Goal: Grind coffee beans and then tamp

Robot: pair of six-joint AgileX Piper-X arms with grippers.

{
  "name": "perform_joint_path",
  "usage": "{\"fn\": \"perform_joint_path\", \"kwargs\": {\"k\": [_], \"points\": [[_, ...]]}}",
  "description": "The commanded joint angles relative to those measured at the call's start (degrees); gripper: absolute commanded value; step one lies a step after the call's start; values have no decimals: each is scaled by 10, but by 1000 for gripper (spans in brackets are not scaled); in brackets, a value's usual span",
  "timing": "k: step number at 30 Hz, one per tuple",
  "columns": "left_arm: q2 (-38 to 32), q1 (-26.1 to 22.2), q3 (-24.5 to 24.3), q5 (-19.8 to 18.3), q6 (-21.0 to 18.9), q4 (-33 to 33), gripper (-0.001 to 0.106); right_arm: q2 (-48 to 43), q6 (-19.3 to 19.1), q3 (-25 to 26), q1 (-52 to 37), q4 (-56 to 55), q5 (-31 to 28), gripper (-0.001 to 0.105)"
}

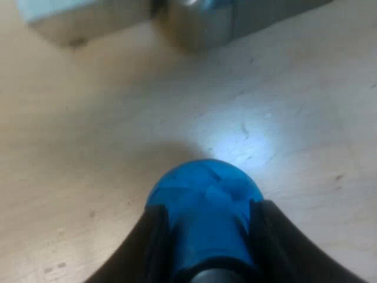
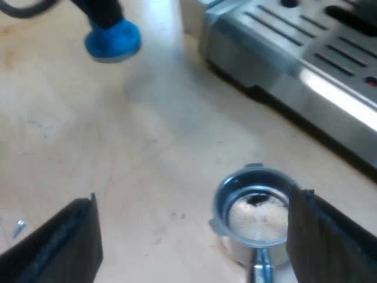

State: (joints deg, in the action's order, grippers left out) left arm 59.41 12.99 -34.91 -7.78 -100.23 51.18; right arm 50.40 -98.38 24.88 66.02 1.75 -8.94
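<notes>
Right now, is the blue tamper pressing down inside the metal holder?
No, the blue tamper sits in the left hand over the wooden table, apart from the metal holder.

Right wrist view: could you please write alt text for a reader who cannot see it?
A round metal holder containing pale coffee grounds lies on a light wooden table, beside one black finger of the open right gripper. Farther off, the left gripper holds a blue tamper near the steel espresso machine.

One blue tamper (image 1: 203,212); one metal holder (image 2: 231,187); one espresso machine (image 2: 283,53).
</notes>
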Motion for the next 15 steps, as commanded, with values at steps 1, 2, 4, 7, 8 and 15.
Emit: {"fn": "perform_joint_path", "kwargs": {"k": [1, 2, 4, 7, 8, 15], "points": [[-5, -10, 13, 3, 3, -33, 0, 24, -9, 9, -7, 30, 28, 67], [-5, -11, 16, 3, 3, -39, 0, 30, -9, 10, -7, 33, 28, 67], [-2, -12, 24, 2, 3, -60, 0, 37, -11, 11, -7, 39, 28, 67], [5, -12, 26, 2, 3, -77, 0, 86, -40, 24, -7, 81, 53, 67], [6, -12, 26, 2, 3, -80, 0, 90, -40, 26, -7, 84, 54, 67], [56, -12, 26, 2, 3, -118, 0, 152, -51, 35, -7, 125, 54, 67]]}}
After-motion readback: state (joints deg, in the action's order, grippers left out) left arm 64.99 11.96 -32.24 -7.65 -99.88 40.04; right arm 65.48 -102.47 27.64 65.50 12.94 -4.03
